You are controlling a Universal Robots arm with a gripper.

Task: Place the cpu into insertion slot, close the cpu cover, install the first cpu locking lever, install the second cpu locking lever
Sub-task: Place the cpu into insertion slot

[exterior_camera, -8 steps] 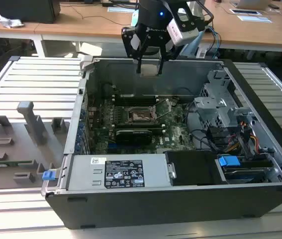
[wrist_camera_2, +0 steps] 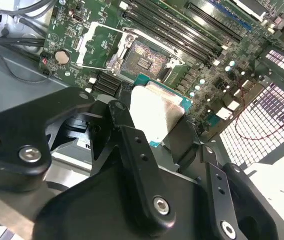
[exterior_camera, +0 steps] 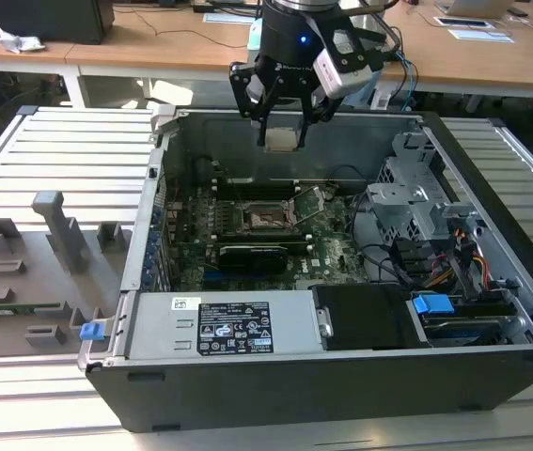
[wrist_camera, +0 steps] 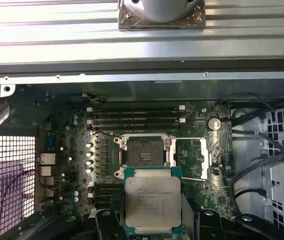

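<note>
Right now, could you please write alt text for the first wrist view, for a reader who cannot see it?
The gripper holds the cpu, silver top facing the camera, over an open computer case. Beyond it, on the green circuit board, the insertion slot is empty, and the cpu cover lies flipped open beside it.

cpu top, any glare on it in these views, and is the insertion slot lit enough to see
In the second wrist view the cpu top is washed out to white glare; in the first wrist view it is evenly lit and the insertion slot shows plainly; in the exterior view the slot sits in shade.
</note>
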